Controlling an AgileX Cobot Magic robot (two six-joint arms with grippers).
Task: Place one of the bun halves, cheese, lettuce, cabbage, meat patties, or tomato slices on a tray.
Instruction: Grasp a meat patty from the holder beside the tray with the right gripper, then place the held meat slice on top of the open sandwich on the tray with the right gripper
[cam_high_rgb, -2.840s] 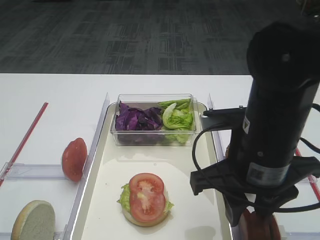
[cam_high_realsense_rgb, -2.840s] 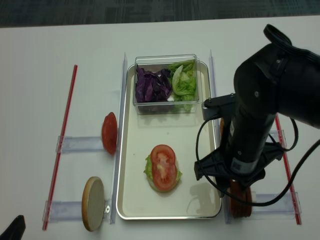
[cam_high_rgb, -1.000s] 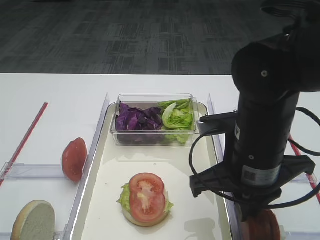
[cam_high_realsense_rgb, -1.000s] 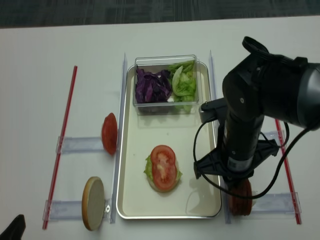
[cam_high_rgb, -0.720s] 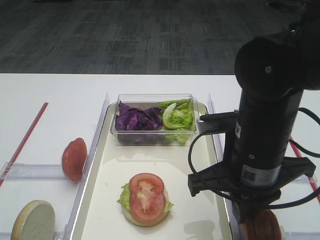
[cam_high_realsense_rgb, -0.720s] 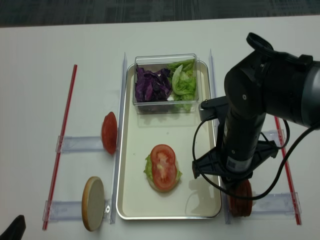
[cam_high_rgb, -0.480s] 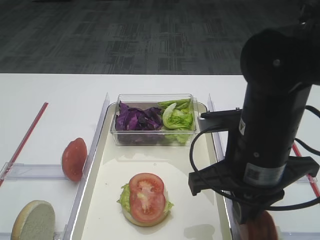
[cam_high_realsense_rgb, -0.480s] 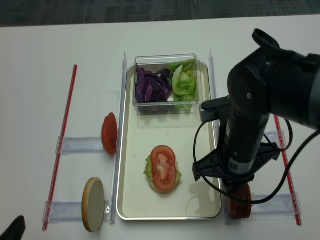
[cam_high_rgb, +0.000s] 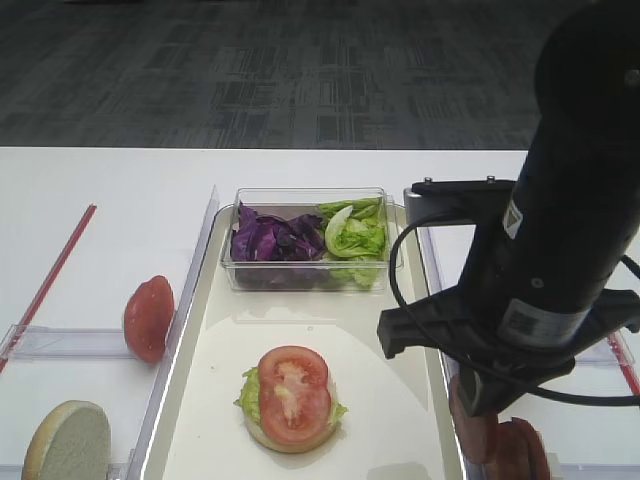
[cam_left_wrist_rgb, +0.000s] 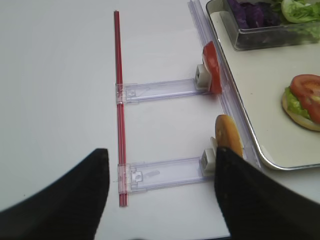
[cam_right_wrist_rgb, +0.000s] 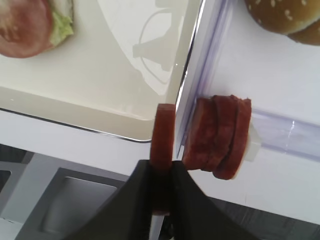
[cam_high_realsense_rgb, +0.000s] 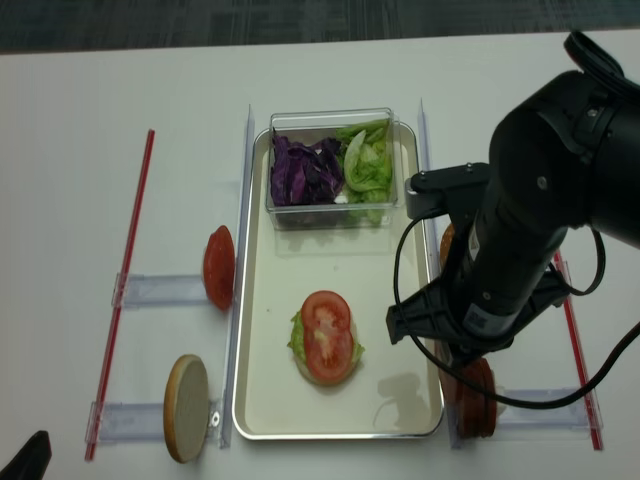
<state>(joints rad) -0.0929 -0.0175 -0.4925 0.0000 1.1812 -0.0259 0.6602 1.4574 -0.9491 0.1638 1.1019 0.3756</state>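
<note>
Since the earlier frames my right gripper has closed on one patty from the stack; a moment ago the gripper was still open among the meat patties (cam_right_wrist_rgb: 219, 137), now it holds a single disc just beside them. The right gripper (cam_right_wrist_rgb: 161, 176) is clamped tight on that patty (cam_right_wrist_rgb: 163, 131), holding it on edge, upright, by its upper rim. In the wrist view the held disc hangs over the tray's (cam_right_wrist_rgb: 125, 131) near rim, with the remaining stack just beside it at 3 o'clock, standing in its clear holder.

To do this step well, I judge I should carry the patty toward 10 o'clock in the wrist view, over the tomato-topped bun (cam_high_rgb: 291, 398), tip it flat before letting go, and lower it close so it doesn't roll or slide off the tomato slice (cam_high_realsense_rgb: 328, 333).

The patty is a thin round disc, dark reddish-brown along the edge facing the camera; its face is not shown.

My left gripper (cam_left_wrist_rgb: 160, 192) hangs parked well off at the tray's 9 o'clock side, fingers spread wide with nothing between them.
</note>
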